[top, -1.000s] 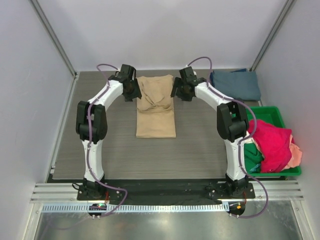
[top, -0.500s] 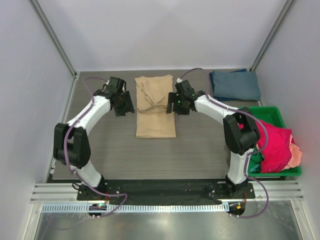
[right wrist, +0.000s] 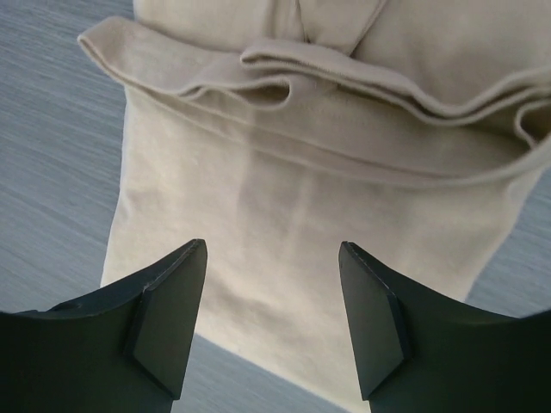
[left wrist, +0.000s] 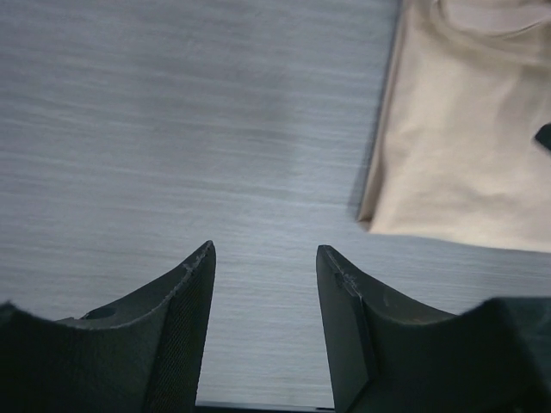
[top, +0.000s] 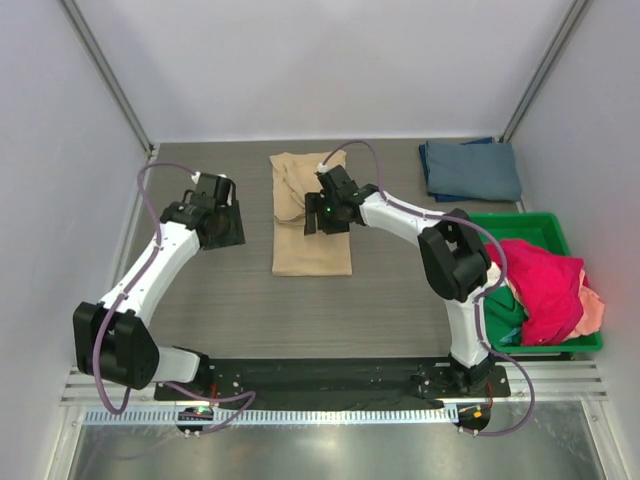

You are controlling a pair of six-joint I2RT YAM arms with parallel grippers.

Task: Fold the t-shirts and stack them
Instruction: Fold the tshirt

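A tan t-shirt [top: 311, 240] lies on the table as a long narrow strip, with its far part bunched in loose folds. My right gripper [top: 318, 218] hovers over the middle of it, open and empty. In the right wrist view the tan t-shirt [right wrist: 301, 172] fills the space past the open right gripper [right wrist: 271, 258]. My left gripper [top: 222, 225] is open and empty over bare table, left of the shirt. The left wrist view shows the left gripper [left wrist: 265, 258] and the shirt's edge [left wrist: 465, 155] at upper right. A slate blue-grey t-shirt [top: 470, 170] lies folded at the back right.
A green plastic bin [top: 540, 225] stands at the right edge and holds crumpled magenta [top: 545, 285], peach [top: 592, 310] and green [top: 505, 310] shirts. White walls enclose the grey table [top: 200, 300] on three sides.
Both grippers left the shirt's far corners. The left arm swung nearer and further left, off the shirt. The right gripper moved left and nearer, over the shirt's middle.
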